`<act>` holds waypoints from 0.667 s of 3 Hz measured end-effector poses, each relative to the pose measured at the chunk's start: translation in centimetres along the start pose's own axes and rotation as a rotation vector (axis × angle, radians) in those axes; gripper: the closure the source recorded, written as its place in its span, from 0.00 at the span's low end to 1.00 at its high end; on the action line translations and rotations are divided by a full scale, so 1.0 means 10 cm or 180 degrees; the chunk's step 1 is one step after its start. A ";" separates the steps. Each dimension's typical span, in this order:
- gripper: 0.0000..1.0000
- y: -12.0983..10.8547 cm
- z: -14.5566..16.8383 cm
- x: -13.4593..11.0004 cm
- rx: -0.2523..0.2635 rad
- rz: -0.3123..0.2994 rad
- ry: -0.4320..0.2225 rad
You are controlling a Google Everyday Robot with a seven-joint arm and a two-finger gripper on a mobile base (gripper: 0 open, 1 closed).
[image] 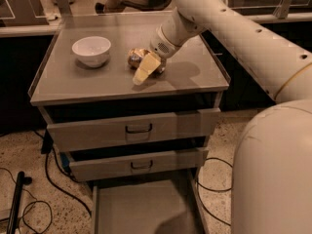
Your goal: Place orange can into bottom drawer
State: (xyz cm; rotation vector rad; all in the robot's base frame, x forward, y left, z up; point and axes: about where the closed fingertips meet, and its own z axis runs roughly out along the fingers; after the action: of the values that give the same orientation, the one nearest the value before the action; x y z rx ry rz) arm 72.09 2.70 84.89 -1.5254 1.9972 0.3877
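Observation:
The orange can (136,57) lies on its side on the grey cabinet top (190,77), just right of the white bowl. My gripper (142,71) is down at the can, its yellowish tip lying over the can's front right side and touching it. The can's right part is hidden behind the gripper. The bottom drawer (141,206) is pulled out at floor level below the two higher drawers, and its flat floor holds nothing.
A white bowl (91,50) stands on the cabinet top at the left. The top drawer (138,128) and middle drawer (140,164) have dark handles. Cables (29,199) lie on the floor at the left. My white body (273,169) fills the right foreground.

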 end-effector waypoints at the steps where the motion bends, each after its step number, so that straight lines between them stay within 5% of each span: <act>1: 0.00 0.05 0.06 0.09 -0.0025 0.0099 0.0011; 2: 0.26 0.06 0.07 0.09 -0.0028 0.0102 0.0013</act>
State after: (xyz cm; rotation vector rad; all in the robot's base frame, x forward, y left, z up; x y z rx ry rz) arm 71.59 2.53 83.72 -1.5025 2.0277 0.4072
